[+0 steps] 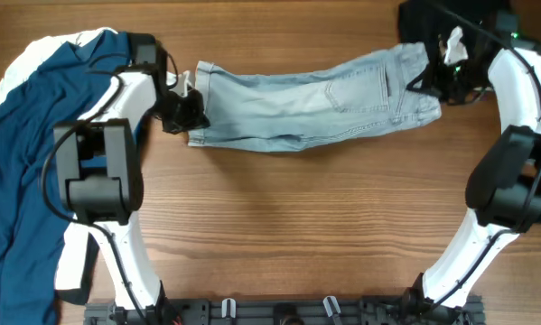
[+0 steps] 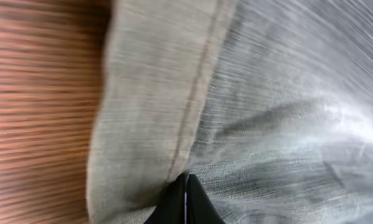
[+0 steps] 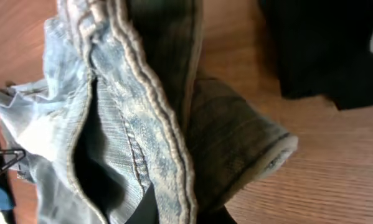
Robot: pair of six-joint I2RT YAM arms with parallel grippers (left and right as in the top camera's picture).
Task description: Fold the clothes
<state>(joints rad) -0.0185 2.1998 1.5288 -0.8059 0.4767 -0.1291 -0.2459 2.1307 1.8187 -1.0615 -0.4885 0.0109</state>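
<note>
Currently the denim shorts (image 1: 315,99) lie stretched across the far half of the table (image 1: 297,226), with the cuffed hem to the left and the waistband to the right. The left gripper (image 1: 181,110) is closed tight on the cuff edge. The right gripper (image 1: 430,83) is closed on the waistband, pinching doubled denim. A navy garment (image 1: 26,153), with a white garment (image 1: 44,50) showing at its far edge, sprawls under the left arm, just beside the cuff. A black garment (image 1: 433,23) lies near the waistband, behind the right gripper.
</note>
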